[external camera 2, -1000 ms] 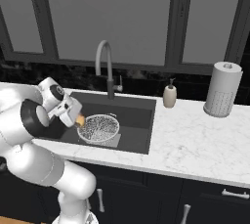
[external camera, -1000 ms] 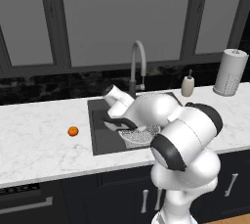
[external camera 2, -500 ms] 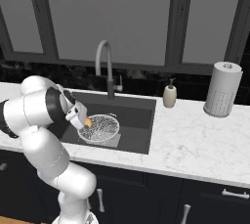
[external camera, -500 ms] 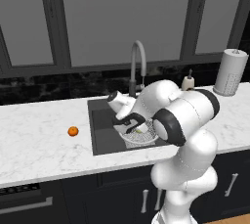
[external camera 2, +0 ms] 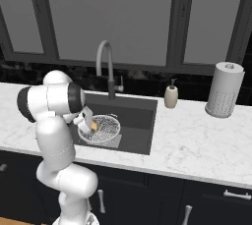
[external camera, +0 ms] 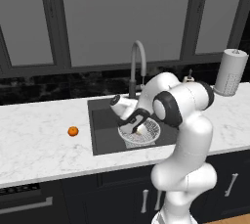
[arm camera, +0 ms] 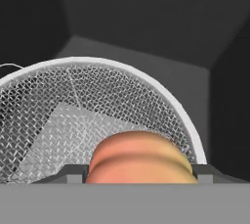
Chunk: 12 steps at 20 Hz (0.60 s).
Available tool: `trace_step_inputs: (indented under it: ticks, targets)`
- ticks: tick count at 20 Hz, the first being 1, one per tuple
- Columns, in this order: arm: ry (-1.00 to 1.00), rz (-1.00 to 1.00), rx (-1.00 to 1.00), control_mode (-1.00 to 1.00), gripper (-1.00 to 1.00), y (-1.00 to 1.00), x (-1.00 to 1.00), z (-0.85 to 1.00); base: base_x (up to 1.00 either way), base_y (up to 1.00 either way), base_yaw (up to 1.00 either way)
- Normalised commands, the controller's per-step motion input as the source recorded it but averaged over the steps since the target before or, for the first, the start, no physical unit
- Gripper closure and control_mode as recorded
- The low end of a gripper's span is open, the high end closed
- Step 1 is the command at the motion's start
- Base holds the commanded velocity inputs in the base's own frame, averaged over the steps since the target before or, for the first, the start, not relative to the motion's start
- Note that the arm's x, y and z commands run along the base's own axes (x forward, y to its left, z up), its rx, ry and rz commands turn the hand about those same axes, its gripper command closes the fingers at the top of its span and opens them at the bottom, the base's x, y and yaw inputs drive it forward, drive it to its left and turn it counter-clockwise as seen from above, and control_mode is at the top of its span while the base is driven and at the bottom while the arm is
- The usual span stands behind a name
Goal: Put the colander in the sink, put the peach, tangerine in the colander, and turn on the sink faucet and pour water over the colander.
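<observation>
The white-grey mesh colander sits in the dark sink. My gripper is low inside the colander's left part, shut on the pinkish-orange peach. In the hand view the peach sits between the two finger tips, just above the mesh. The bright orange tangerine lies on the marble counter left of the sink. The grey gooseneck faucet stands behind the sink, and I see no water.
A white paper-towel roll stands at the far right of the counter. A soap bottle sits behind the sink's right corner. The robot's own arm covers the sink's right side in the left base view.
The gripper has lowered the held peach into the colander. The colander and tangerine have not moved.
</observation>
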Motion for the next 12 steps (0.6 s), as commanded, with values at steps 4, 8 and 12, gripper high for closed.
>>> trace_step_inputs:
  ticks: [4,8,12]
  targets:
    - [-0.02,0.0,0.0,-1.0,1.0,-0.1,0.28,-0.45,0.0,0.0,0.0]
    - [-0.07,0.0,0.02,-1.0,1.0,-0.09,0.19,-0.46,0.0,0.0,0.0]
    - [-0.06,0.0,0.0,-1.0,1.0,-0.07,0.15,-0.43,0.0,0.0,0.0]
